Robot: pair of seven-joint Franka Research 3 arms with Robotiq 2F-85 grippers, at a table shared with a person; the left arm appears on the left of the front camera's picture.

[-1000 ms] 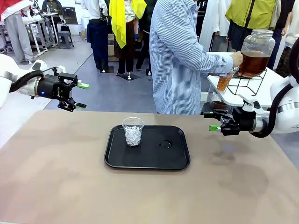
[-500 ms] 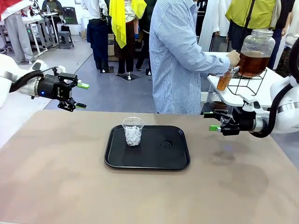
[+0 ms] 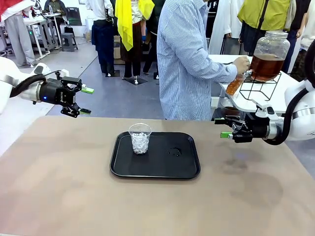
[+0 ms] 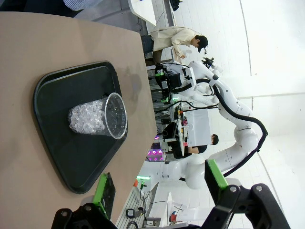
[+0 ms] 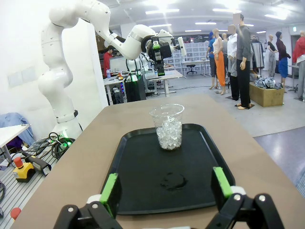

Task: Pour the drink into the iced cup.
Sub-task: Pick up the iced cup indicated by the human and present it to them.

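Note:
The iced cup (image 3: pixel 140 138), clear plastic and filled with ice cubes, stands upright on the left part of a black tray (image 3: pixel 157 167). The drink (image 3: pixel 235 85) is amber liquid in a small clear cup, held tilted in the person's hand beyond the far right edge of the table. My left gripper (image 3: pixel 86 101) hovers open over the table's far left edge, well away from the iced cup. My right gripper (image 3: pixel 221 128) hangs open just right of the tray, pointing at it. Off to the left beyond my open left fingers (image 4: pixel 159 183) I see the iced cup (image 4: pixel 97 117); the right gripper (image 5: pixel 166 186) faces the iced cup (image 5: pixel 167 126).
A large glass dispenser jar (image 3: pixel 269 54) of amber liquid sits on a wire stand on a white side table behind my right arm. The person in a striped shirt (image 3: pixel 184 59) stands at the far edge. A small wet mark (image 3: pixel 174 151) lies on the tray.
The person's hand has drawn the small cup of drink away from the dispenser tap and tilted it. Both arms and the iced cup have stayed still.

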